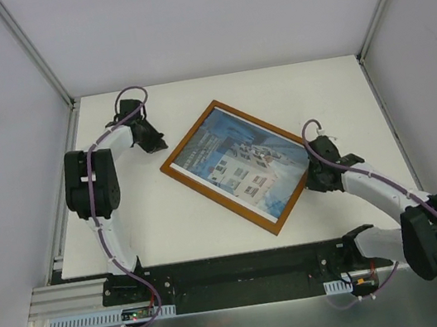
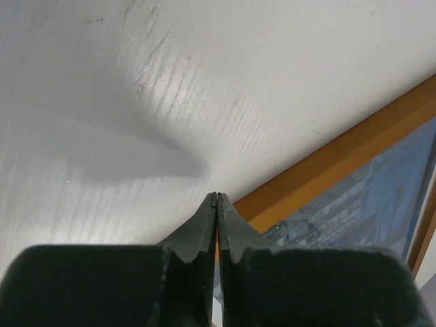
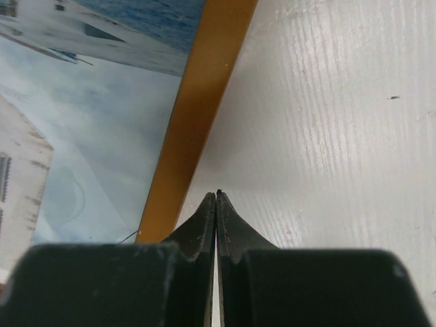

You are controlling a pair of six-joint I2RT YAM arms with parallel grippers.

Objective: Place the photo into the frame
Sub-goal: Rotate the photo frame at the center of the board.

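Note:
The orange-brown wooden frame (image 1: pixel 170 166) lies flat and turned diagonally in the middle of the white table. The photo (image 1: pixel 240 164), white buildings and blue, shows face up inside it. The frame's rail also shows in the left wrist view (image 2: pixel 340 153) and in the right wrist view (image 3: pixel 197 102), with the photo (image 2: pixel 381 197) (image 3: pixel 82 136) behind the pane. My left gripper (image 1: pixel 156 143) is shut and empty, just off the frame's upper left corner. My right gripper (image 1: pixel 315 177) is shut and empty, beside the frame's right edge, over bare table.
The white table (image 1: pixel 168 214) is walled by grey panels on the left, back and right, with metal posts in the far corners. The arm bases stand on a black rail (image 1: pixel 236 269) along the near edge.

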